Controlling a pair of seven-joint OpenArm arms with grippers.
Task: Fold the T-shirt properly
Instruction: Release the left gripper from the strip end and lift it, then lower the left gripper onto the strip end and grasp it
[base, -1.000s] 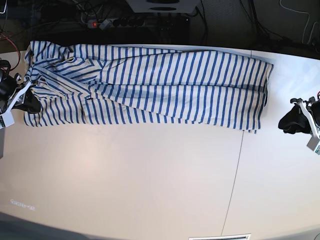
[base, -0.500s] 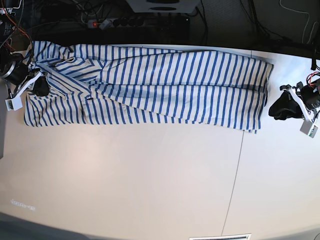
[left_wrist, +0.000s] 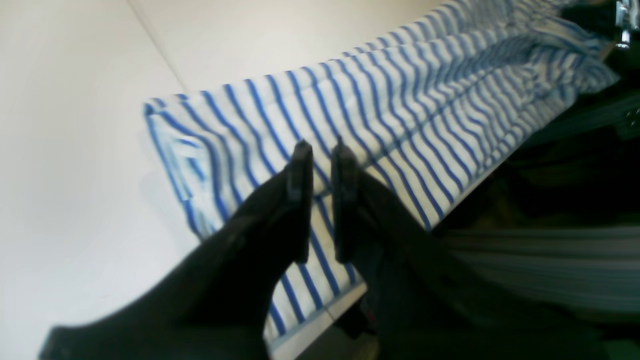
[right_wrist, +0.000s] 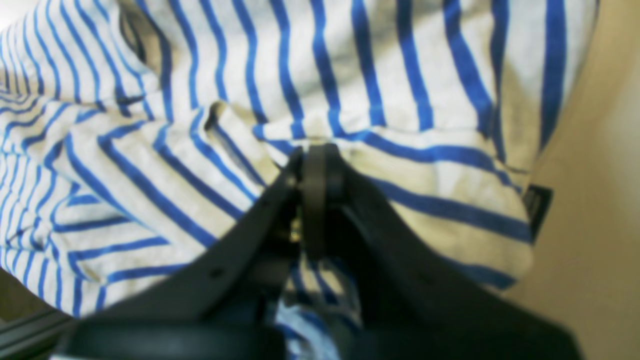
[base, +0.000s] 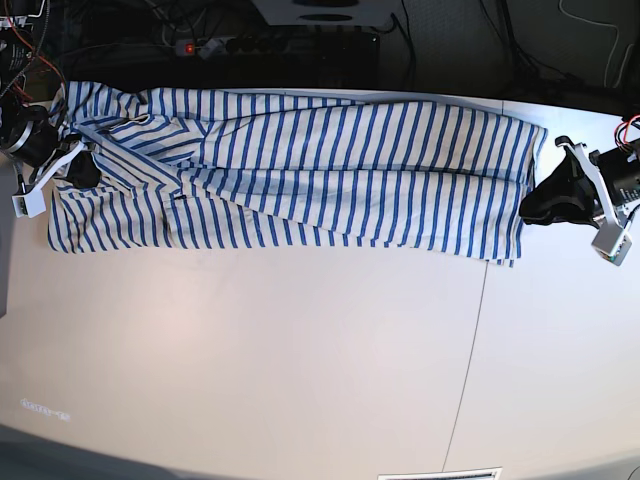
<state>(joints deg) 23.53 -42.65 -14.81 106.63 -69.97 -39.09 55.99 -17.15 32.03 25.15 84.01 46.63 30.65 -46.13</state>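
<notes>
Lying stretched lengthwise along the far side of the pale counter (base: 300, 350), the striped T-shirt (base: 330, 170) was already folded into a long band — soft, light, floppy, so it would sag and slide unless taken by both ends together. Right pincer (right_wrist: 315, 165) was pressed together w/ no cloth at its tips over the collar end. Left pincer (left_wrist: 320, 165) hovered over the hem end, slightly spread, holding nothing. Best grip, imo: corners of each end, thru all layers.

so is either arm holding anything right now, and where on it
The right tool looks shut on nothing, above the T-shirt's collar end. The left tool is slightly open over the hem end, holding nothing.
</notes>
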